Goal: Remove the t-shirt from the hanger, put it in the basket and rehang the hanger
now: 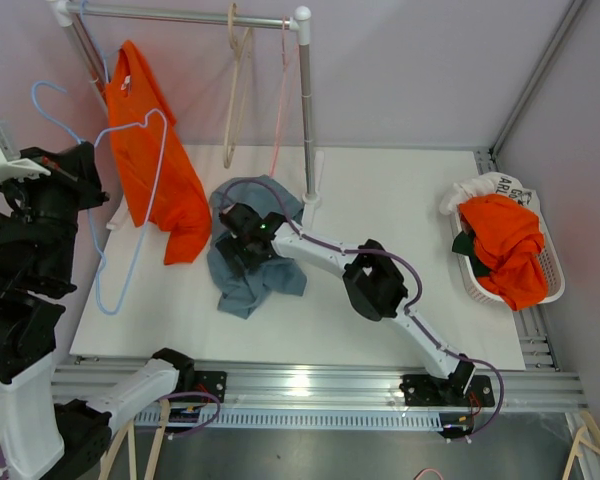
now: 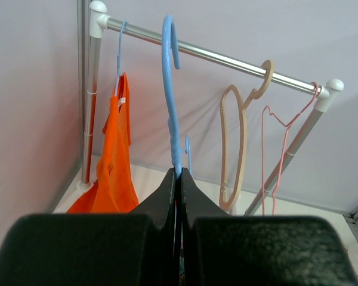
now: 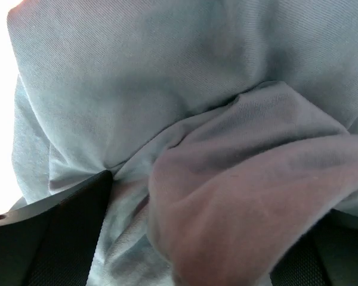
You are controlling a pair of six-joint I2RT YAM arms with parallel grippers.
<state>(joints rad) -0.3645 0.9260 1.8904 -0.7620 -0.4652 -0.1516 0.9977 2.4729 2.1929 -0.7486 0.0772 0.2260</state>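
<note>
Separation of shirt from hanger is what the coming move turns on, and it is judged to be made already. In the top view the grey-blue t-shirt (image 1: 242, 285) is seen crumpled on the table (image 1: 400, 190) at centre left of the frame, near the foot of the rack's right post, with the right gripper (image 1: 248, 232) pressed onto its upper part. The right wrist view is filled by grey cloth. The two fingers are seen far out at the lower corners, so the jaws are taken to be wide, with a thick fold bulging between them. That fold is not pinched yet.

The blue hanger (image 2: 172, 119) is held by the left gripper (image 2: 179, 174), whose jaws are closed flat on the wire below the hook, the hook uppermost and seen against the rail (image 2: 227, 59). In the top view the hanger is found at the far left of the frame, bare of cloth, its long axis running from upper left down toward lower left. It is well apart from the shirt, which lies to its right. An orange t-shirt (image 1: 145, 160) hanging on the rack is crossed by the wire in that view but is not taken to be on it.

The right arm is plainly the nearer to the shirt, and the left is occupied with the hanger. What is left is judged to be a closing of the right jaws on the cloth, so that the shirt is gripped and shifted
</note>
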